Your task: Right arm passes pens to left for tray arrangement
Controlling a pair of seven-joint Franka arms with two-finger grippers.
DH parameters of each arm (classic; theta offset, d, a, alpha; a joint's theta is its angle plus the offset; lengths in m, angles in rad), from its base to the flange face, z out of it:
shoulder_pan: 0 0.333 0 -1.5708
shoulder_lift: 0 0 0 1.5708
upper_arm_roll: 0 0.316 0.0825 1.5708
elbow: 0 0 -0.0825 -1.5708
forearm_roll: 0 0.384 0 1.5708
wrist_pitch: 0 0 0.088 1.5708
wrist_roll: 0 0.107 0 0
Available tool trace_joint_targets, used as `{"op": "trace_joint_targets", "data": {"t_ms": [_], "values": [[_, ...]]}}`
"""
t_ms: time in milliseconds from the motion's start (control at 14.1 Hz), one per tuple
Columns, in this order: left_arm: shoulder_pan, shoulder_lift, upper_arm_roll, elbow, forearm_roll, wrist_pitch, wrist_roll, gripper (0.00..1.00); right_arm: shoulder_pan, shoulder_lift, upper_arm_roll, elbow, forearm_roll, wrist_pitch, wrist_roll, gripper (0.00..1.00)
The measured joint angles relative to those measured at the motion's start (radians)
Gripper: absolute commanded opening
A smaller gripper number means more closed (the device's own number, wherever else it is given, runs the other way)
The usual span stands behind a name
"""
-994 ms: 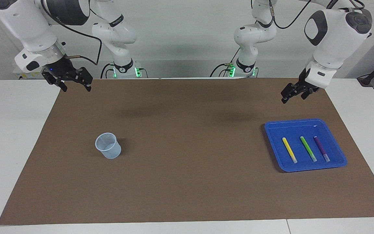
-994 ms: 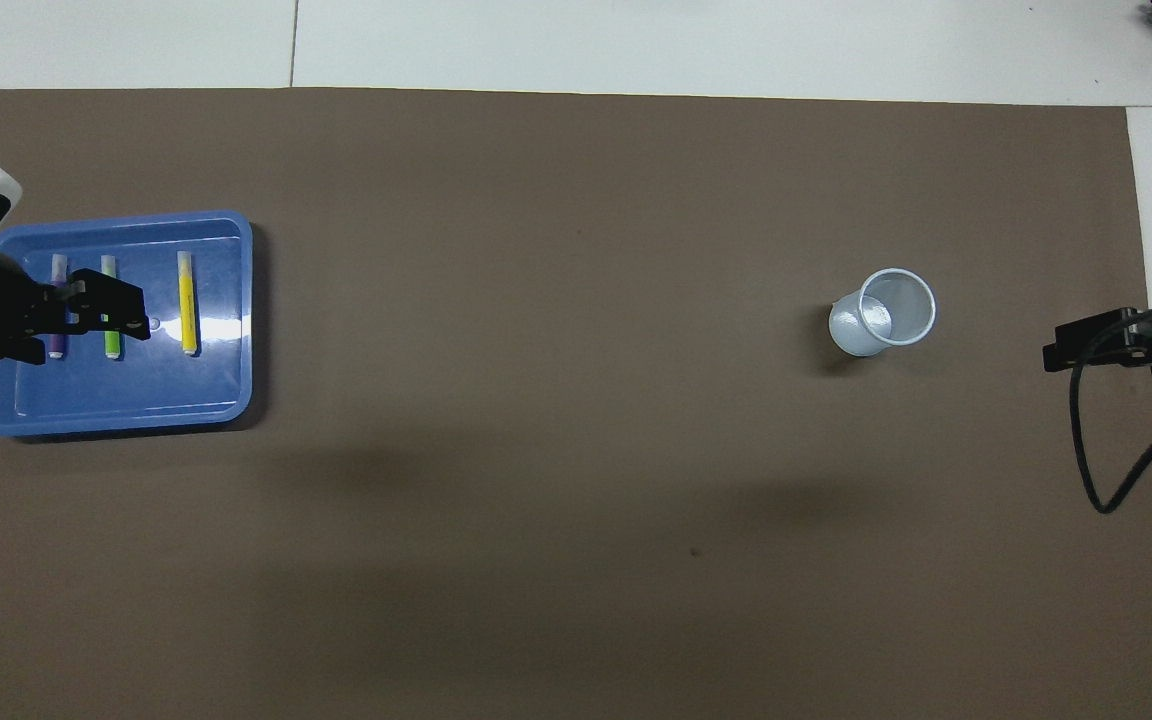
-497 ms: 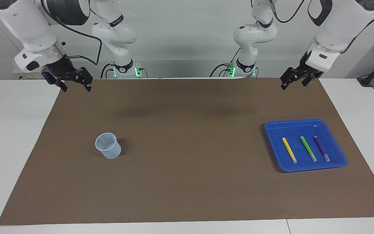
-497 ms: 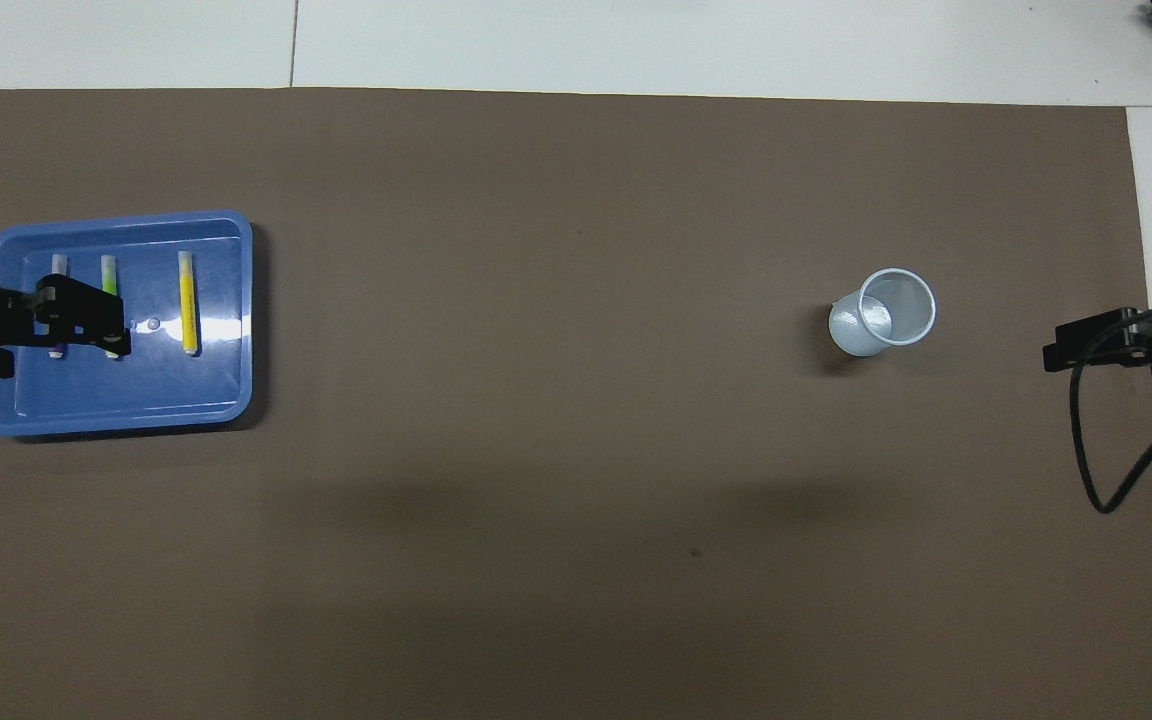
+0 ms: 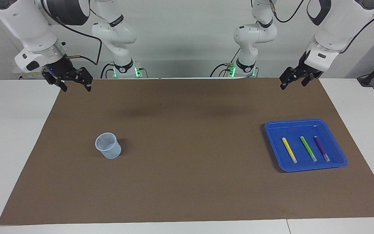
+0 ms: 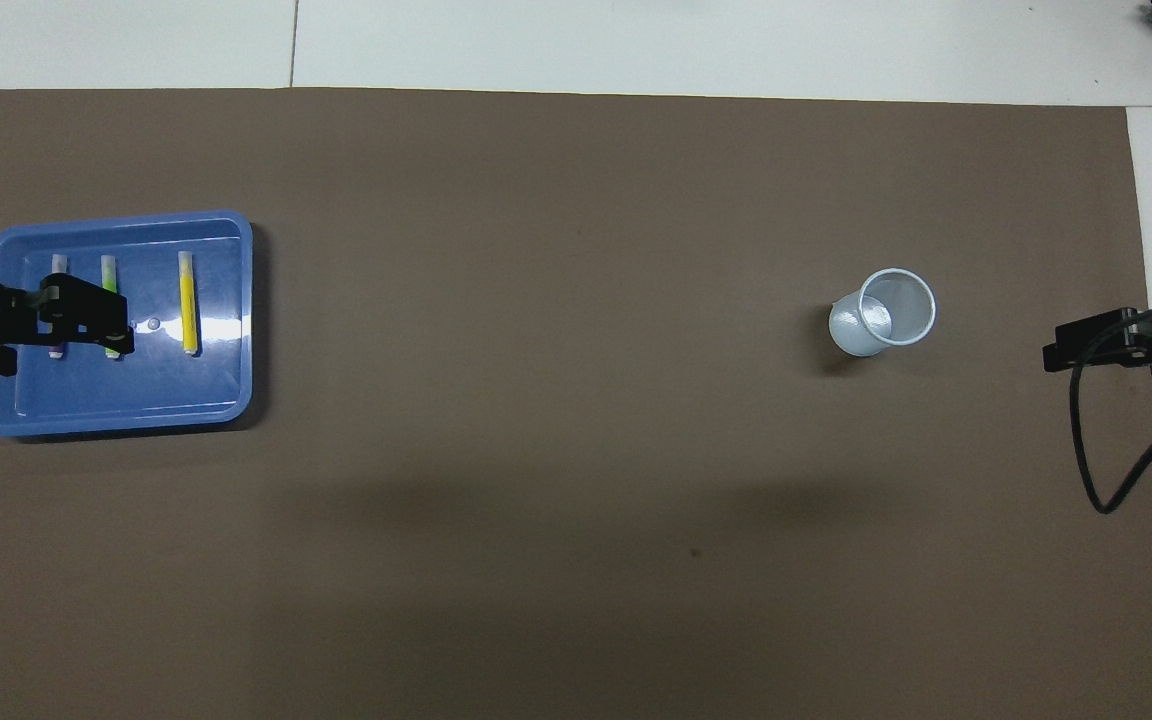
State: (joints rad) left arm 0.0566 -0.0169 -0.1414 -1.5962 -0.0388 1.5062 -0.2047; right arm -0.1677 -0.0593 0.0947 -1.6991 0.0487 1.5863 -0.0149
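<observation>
The blue tray (image 5: 304, 122) (image 6: 216, 395) lies on the brown mat toward the left arm's end of the table. In it lie three pens side by side: yellow (image 5: 289, 149) (image 6: 187, 315), green (image 5: 308, 149) (image 6: 108, 270) and purple (image 5: 321, 149) (image 6: 59, 264). My left gripper (image 5: 292, 85) (image 6: 86, 322) hangs high and open over the mat's corner by its base, holding nothing. In the overhead view it covers part of the green and purple pens. My right gripper (image 5: 76, 86) (image 6: 1086, 352), with its blue light, waits open and empty over the mat's other corner.
A small translucent cup (image 5: 108, 145) (image 6: 884, 312) stands upright on the brown mat (image 5: 187, 182) toward the right arm's end. White table surface borders the mat on three sides. A black cable (image 6: 1086, 450) loops below the right gripper.
The left gripper has risen and drawn back from above the tray toward its base, then nearly stopped. The pens, tray, cup and right arm have not moved.
</observation>
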Motion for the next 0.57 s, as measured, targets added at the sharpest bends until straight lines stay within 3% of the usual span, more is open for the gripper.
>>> {"op": "trace_joint_targets", "data": {"t_ms": [568], "values": [[-0.008,-0.001,-0.005,-0.008,0.000,0.024,0.001,1.00,0.002,0.000,0.001,0.000,0.000,0.000,0.000,1.00]]}}
